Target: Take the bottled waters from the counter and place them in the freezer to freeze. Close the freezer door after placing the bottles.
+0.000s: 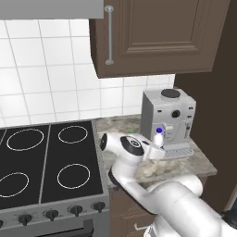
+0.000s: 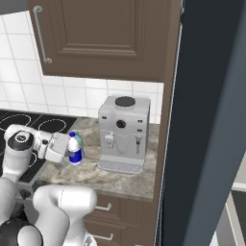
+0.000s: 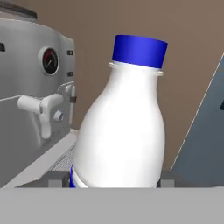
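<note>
The shorter white bottled water point(image 3: 120, 127), with a blue cap and a dark-blue label, is held upright above the counter point(image 2: 96, 178) just left of the coffee machine. My gripper point(image 3: 114, 181) reaches in from the left at its lower body, one fingertip against each side, shut on it. From the base the bottle point(image 2: 73, 148) shows at the end of my hand, and its cap point(image 1: 159, 132) pokes up above the gripper point(image 1: 157, 147). The blue-green bottle point(image 2: 80, 139) peeks out right behind the white one. The slate-blue freezer door point(image 2: 206, 120) rises at the right.
A grey coffee machine point(image 2: 122, 132) stands close to the right of the bottles, its drip tray point(image 2: 120, 166) at the front. The black stovetop point(image 1: 46, 157) lies to the left. Dark brown wall cabinets point(image 1: 157, 37) hang overhead, and drawers point(image 2: 110, 211) sit below the counter.
</note>
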### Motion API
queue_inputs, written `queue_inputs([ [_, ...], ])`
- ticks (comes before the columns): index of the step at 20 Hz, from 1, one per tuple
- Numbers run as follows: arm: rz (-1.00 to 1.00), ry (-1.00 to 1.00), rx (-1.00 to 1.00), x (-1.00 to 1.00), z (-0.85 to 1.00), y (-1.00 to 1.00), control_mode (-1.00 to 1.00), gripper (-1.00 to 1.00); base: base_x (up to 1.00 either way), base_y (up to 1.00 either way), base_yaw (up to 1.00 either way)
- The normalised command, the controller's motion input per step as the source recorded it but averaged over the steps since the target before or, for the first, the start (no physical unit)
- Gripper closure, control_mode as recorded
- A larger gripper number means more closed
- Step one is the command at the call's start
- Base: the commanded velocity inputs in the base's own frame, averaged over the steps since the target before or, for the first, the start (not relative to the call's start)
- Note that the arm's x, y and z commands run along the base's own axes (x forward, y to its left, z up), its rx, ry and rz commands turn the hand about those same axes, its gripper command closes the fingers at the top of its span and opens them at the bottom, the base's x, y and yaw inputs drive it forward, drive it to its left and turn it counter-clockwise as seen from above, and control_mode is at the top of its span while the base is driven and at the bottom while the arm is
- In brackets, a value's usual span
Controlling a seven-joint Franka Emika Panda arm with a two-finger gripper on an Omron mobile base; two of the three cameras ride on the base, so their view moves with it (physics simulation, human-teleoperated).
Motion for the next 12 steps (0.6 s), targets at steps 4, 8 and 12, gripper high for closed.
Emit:
queue_inputs([
  [4, 0.11, 0.0, 0.0, -0.91, 0.67, -0.66, -1.0, 1.0, 0.0, 0.0, 0.0],
  [8, 0.08, -0.05, 0.03, -1.0, 0.38, -0.07, -1.0, 1.0, 0.0, 0.0, 0.0],
  [12, 0.09, 0.0, 0.05, -0.97, 0.53, 0.0, -1.0, 1.0, 0.0, 0.0, 0.0],
])
